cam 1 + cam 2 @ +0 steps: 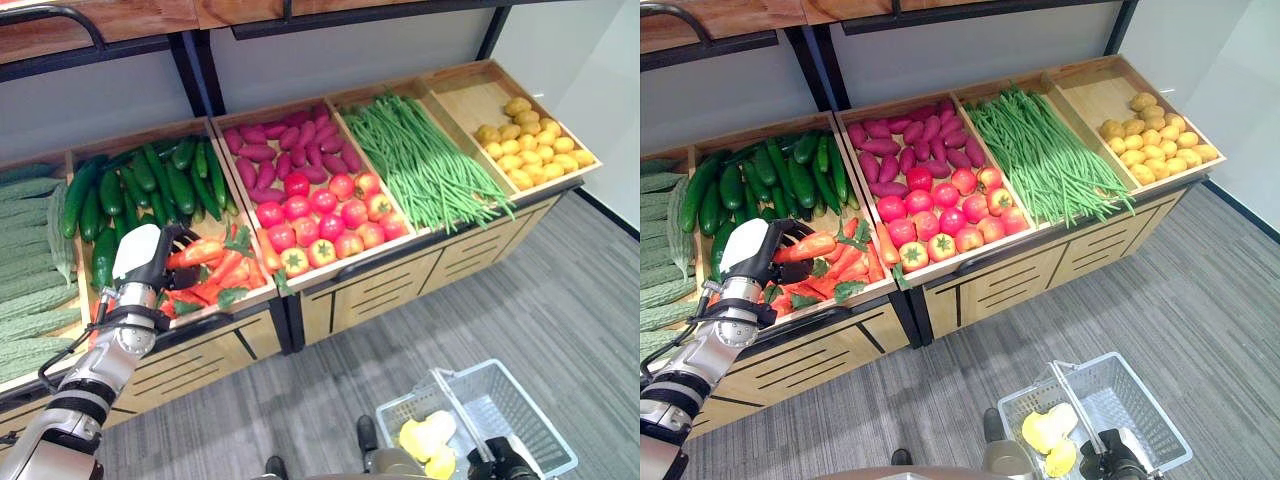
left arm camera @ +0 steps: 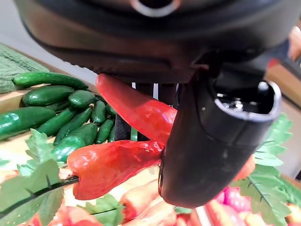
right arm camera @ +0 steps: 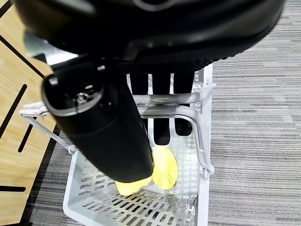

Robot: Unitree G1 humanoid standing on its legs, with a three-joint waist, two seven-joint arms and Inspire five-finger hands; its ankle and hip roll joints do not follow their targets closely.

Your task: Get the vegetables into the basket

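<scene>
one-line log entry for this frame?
left hand: shut on carrot, over carrot bin | right hand: shut on basket handle | basket: holds yellow vegetables

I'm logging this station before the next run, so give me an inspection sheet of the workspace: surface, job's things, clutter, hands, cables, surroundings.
Surface: wooden produce stand with slanted bins over drawer fronts.
Job's things: carrot in the left hand, above the carrot bin; white basket on the floor, yellow produce inside.
Clutter: cucumbers, tomatoes, purple sweet potatoes, green beans, potatoes, each in its bin.
Hands: left hand curled round the carrot; right hand curled round the basket handle.
Cables: black one looped along the left arm near the wrist.
Surroundings: grey floor, pale wall behind the stand.
</scene>
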